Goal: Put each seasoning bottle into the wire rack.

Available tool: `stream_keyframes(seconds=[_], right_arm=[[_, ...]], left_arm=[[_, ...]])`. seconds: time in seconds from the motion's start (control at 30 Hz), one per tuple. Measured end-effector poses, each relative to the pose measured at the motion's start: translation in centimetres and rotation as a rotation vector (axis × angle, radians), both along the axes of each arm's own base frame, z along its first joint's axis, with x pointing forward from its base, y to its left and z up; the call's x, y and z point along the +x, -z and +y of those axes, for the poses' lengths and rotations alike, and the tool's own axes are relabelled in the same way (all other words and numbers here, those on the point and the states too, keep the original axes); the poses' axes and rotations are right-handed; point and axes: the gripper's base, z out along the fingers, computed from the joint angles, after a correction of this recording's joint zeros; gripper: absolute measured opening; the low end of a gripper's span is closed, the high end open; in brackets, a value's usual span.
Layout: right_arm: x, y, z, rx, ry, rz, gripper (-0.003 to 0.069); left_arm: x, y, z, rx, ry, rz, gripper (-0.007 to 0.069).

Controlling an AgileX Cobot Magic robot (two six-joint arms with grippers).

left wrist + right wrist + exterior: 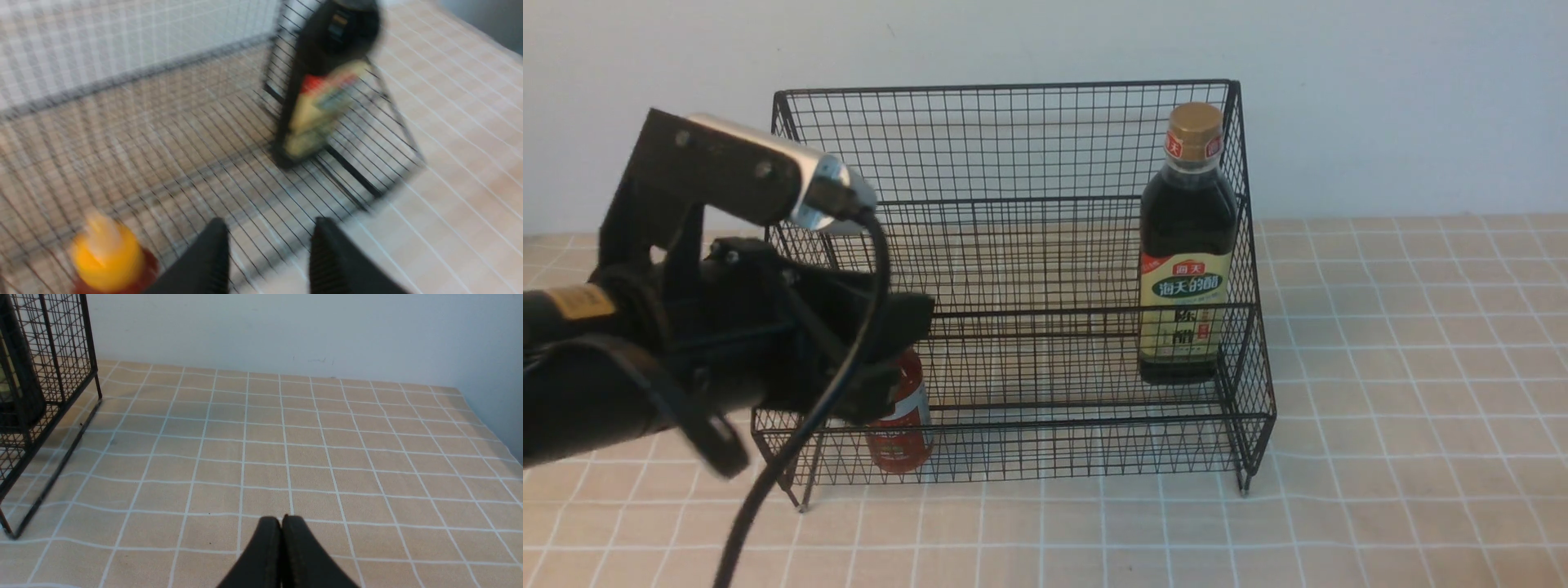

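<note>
The black wire rack (1021, 147) stands mid-table. The tall dark bottle (1186, 245) with gold cap stands upright on its lower tier at the right end; it also shows blurred in the left wrist view (327, 81). The small red sauce bottle (905, 416) stands upright in the lower tier's left front corner, its top hidden by my left gripper (897, 351). In the left wrist view its yellow cap (107, 255) lies beside my left gripper (267, 228), outside the open, empty jaws. My right gripper (282, 522) is shut and empty over the tablecloth, right of the rack (53, 367).
A beige checked tablecloth (1405, 392) covers the table. A pale wall rises behind the rack. My left arm's black cable (792, 457) hangs in front of the rack's left front foot. The right arm is out of the front view.
</note>
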Motion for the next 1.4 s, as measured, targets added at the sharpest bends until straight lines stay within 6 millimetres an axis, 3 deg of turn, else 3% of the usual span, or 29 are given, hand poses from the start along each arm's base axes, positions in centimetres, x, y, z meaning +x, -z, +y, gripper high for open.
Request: stream_keyframes(seconds=[0.13, 0.27, 0.43, 0.6, 0.77, 1.03, 1.27, 1.3, 1.4], right_arm=[[0.0, 0.0, 0.0, 0.000, 0.000, 0.000, -0.0015], [0.0, 0.0, 0.0, 0.000, 0.000, 0.000, -0.0015], [0.0, 0.0, 0.0, 0.000, 0.000, 0.000, -0.0015], [0.0, 0.0, 0.0, 0.000, 0.000, 0.000, -0.0015], [0.0, 0.0, 0.0, 0.000, 0.000, 0.000, -0.0015], [0.0, 0.0, 0.0, 0.001, 0.000, 0.000, -0.0015], [0.0, 0.0, 0.0, -0.016, -0.003, 0.001, -0.0015], [0.0, 0.0, 0.0, -0.016, -0.003, 0.001, -0.0015], [0.0, 0.0, 0.0, -0.016, -0.003, 0.001, -0.0015]], left_arm=[[-3.4, -0.6, 1.6, 0.022, 0.037, 0.122, 0.0019], [-5.7, -1.3, 3.2, 0.024, -0.024, 0.121, -0.0004], [-10.4, -2.6, 5.3, 0.037, -0.089, -0.048, -0.0007], [-13.7, -3.4, 6.2, 0.006, -0.090, -0.174, -0.0007], [-15.3, -3.7, 6.7, 0.052, -0.072, -0.288, -0.0007], [-15.1, -3.7, 6.9, 0.099, -0.083, -0.387, -0.0007], [-14.0, 1.5, 8.2, 0.121, -0.308, -0.403, -0.0007], [-13.7, 4.0, 8.6, 0.131, -0.384, -0.411, -0.0007], [-13.1, 8.0, 9.2, 0.150, -0.474, -0.415, -0.0007]])
